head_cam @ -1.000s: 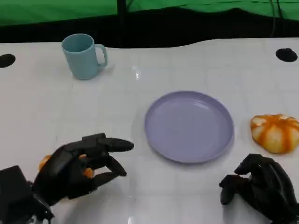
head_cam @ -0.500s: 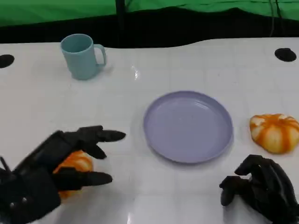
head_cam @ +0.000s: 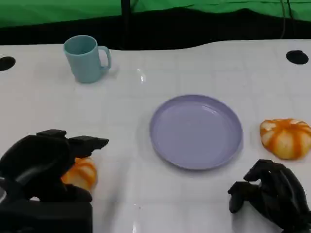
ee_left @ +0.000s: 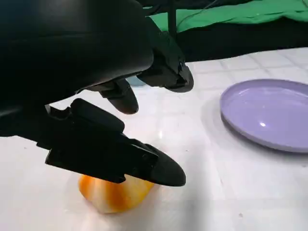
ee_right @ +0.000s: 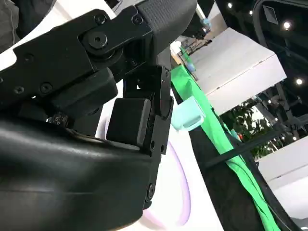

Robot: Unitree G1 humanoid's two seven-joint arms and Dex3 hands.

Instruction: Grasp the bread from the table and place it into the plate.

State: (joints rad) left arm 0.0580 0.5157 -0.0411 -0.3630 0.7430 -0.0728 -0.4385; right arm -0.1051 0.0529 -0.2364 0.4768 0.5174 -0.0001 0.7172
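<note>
Reaching: left hand [head_cam: 46, 167] sits over an orange-and-white bread roll [head_cam: 80, 174], lower left of the lilac plate [head_cam: 196, 131]; fingers spread above and around the roll, not yet closed on it.
Left hand, wrist cam: roll [ee_left: 113, 192] rests on the white table [ee_left: 202, 134] under the black fingers [ee_left: 159, 168]; a gap shows btwn the upper fingers and the roll, so no grip yet, prob. lining up to close from above.
Task thing: this bread lies on the table, well left of the plate, apart from it; nothing on the plate.
Second roll: another orange-and-white bun [head_cam: 286, 138] lies just right of the plate, on the table, untouched.
Right hand: right hand [head_cam: 272, 194] sits below and right of the plate, near the second bun but apart from it; fingers curled in, holding nothing; looks parked out of the way.
Mug: pale blue mug [head_cam: 86, 58] stands upright well up and left of the plate, handle facing the plate side; not part of the job.
Step judged: grasp abt to begin; carry to the plate still to do.
Risk: the roll is round and soft-looking, may squash or roll off if fingers close off-centre.
</note>
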